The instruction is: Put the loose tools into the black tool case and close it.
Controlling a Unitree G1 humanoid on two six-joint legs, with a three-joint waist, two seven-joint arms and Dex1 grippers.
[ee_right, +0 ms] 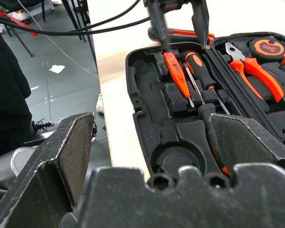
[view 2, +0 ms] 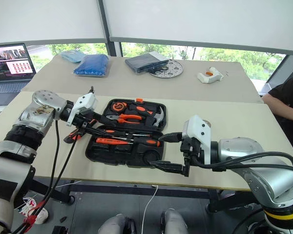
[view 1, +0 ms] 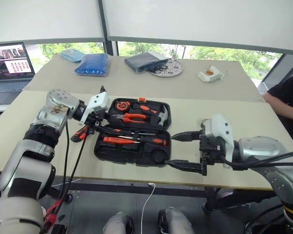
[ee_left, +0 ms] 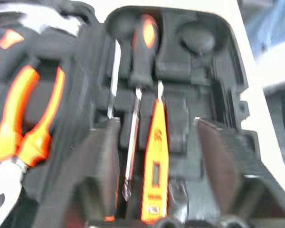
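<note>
Right pincer (view 1: 185, 151) – gaping, empty | left pincer (view 1: 100, 125) – parted over open black tool case (view 1: 162, 150)

The tool case (view 1: 133, 132) lies open on the near table (view 1: 234, 122), close to its front edge and near the middle. In its rear half sit the pliers (view 1: 133, 117), a tape measure (view 1: 121, 105) and the hammer (view 1: 160, 116); in its front half lie two screwdrivers (view 1: 147, 139) and a slim pen-like tool (view 1: 118, 140). A utility knife (view 1: 78, 134) lies on the table just left of the case. The left gripper (view 1: 98, 127) hangs over the case's left end; the right gripper (view 1: 178, 151) stands at its right end. On the far table's left end sits a laptop (view 1: 10, 66).
</note>
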